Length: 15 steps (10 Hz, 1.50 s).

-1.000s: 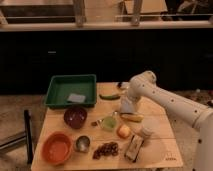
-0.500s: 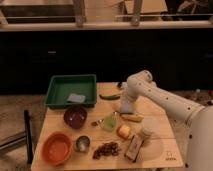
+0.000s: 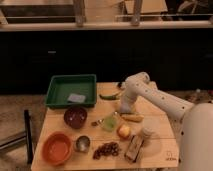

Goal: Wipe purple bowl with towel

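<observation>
The purple bowl (image 3: 75, 116) stands upright on the wooden table (image 3: 160, 150), left of centre, in front of the green tray. The towel (image 3: 109, 122), a pale folded cloth with a pointed corner, lies on the table to the right of the bowl. My gripper (image 3: 123, 108) hangs at the end of the white arm, low over the table, just up and right of the towel and well right of the bowl. It holds nothing that I can see.
A green tray (image 3: 57, 92) with a flat grey-blue pad (image 3: 76, 98) sits at the back left. An orange bowl (image 3: 57, 148) and a metal cup (image 3: 82, 143) stand at the front left. A banana (image 3: 132, 118), apple (image 3: 123, 131), white cup (image 3: 148, 134), snack box (image 3: 134, 148) and dark fruit pile (image 3: 106, 149) crowd the middle and front.
The arm has swung a little to the left and the gripper has dropped slightly toward the table near the towel. Nothing on the table has moved.
</observation>
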Available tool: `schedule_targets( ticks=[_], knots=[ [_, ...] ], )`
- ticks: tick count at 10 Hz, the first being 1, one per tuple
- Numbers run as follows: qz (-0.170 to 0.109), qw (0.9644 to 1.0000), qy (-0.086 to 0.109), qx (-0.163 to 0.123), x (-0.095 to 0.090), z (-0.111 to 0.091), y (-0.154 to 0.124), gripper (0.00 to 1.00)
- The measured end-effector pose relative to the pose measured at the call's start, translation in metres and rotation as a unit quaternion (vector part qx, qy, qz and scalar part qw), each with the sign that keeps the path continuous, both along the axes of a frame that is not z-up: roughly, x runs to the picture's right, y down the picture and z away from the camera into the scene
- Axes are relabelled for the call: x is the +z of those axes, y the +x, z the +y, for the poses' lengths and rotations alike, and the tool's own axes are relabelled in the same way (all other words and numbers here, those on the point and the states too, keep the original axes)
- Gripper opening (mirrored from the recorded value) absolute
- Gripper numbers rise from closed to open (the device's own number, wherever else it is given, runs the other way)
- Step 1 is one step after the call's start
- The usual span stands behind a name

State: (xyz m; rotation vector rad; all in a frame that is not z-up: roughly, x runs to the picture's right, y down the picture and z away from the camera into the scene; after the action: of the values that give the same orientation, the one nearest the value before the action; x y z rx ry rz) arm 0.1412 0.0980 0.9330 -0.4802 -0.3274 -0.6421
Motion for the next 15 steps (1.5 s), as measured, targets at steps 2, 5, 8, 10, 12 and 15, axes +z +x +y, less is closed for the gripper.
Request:
schedule_targets(
  ticks=[2, 5, 8, 10, 12, 15],
  knots=[
    [0.008, 0.9999, -0.008, 0.003, 0.002, 0.003, 0.006, 0.80],
    [0.013, 0.9997, -0.019, 0.006, 0.006, 0.007, 0.010, 0.58],
    [0.016, 0.9994, -0.030, 0.009, 0.008, 0.010, 0.015, 0.29],
    [0.020, 0.9994, -0.028, 0.005, 0.008, 0.009, 0.019, 0.09],
    [0.018, 0.9994, -0.030, 0.006, 0.007, 0.010, 0.017, 0.06],
    [0.016, 0.9994, -0.023, 0.019, -0.010, 0.003, 0.032, 0.06]
  ],
)
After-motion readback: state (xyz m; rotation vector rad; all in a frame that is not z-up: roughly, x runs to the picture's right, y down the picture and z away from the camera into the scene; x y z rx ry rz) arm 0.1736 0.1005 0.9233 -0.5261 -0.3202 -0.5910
